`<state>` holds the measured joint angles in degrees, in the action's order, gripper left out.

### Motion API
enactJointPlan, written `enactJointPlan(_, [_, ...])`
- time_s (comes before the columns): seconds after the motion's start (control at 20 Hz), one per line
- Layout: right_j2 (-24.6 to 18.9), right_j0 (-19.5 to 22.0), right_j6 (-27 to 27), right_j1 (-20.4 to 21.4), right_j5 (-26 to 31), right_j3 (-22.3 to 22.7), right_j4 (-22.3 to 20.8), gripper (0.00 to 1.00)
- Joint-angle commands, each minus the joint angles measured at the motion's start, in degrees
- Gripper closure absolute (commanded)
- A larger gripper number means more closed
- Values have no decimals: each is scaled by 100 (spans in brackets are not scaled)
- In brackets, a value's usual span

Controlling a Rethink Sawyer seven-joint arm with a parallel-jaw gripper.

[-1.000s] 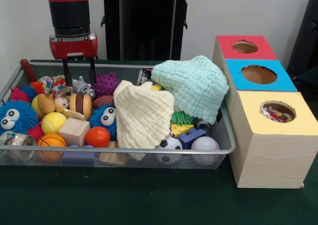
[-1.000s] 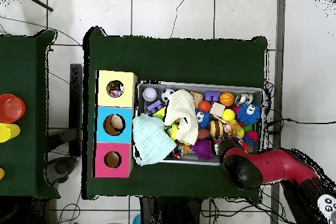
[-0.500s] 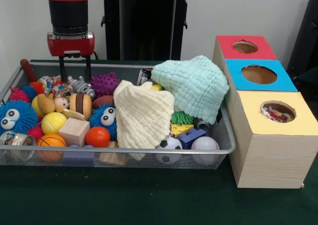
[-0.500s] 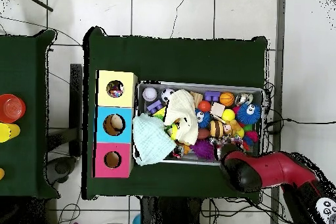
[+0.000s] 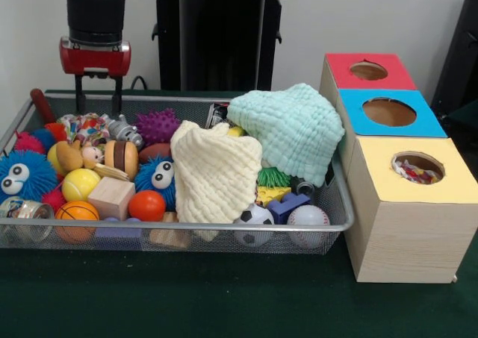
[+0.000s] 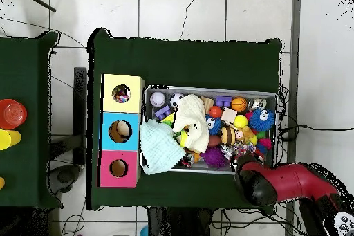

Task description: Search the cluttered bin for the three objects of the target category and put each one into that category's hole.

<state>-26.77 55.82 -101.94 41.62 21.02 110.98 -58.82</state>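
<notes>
A wire bin (image 5: 224,226) holds a heap of toys: balls, fuzzy blue creatures (image 5: 22,175), a purple spiky ball (image 5: 159,125), a wooden block (image 5: 110,196) and a grey toy (image 5: 125,131). A cream cloth (image 5: 216,170) and a mint cloth (image 5: 291,129) cover the middle and right of the heap. My gripper (image 5: 98,107) hangs open and empty above the bin's back left corner, clear of the toys. Right of the bin stands a box with a red hole (image 5: 368,71), a blue hole (image 5: 389,112) and a yellow hole (image 5: 417,166). Colourful items show inside the yellow hole.
In the overhead view my red arm (image 6: 283,181) reaches in over the bin's lower right corner (image 6: 266,167). The hole box (image 6: 122,131) touches the bin's left end. A red cup (image 6: 10,114) stands on a separate table at the far left.
My gripper has risen and shifted left in the front view, out of the toys at the bin's back. It stays open and empty. The toys and cloths have not moved.
</notes>
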Motion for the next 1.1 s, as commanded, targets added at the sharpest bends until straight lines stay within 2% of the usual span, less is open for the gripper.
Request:
enactJointPlan(0.05, [293,-107,174,-302,283,-714,-311,0])
enactJointPlan(0.25, [273,-76,325,-577,311,-847,-284,0])
enactJointPlan(0.65, [493,-308,148,-412,80,-930,-397,0])
enactJointPlan(0.95, [681,-392,254,-552,332,-1057,-345,0])
enactJointPlan(1.1, [599,-287,438,-709,414,-1079,-200,0])
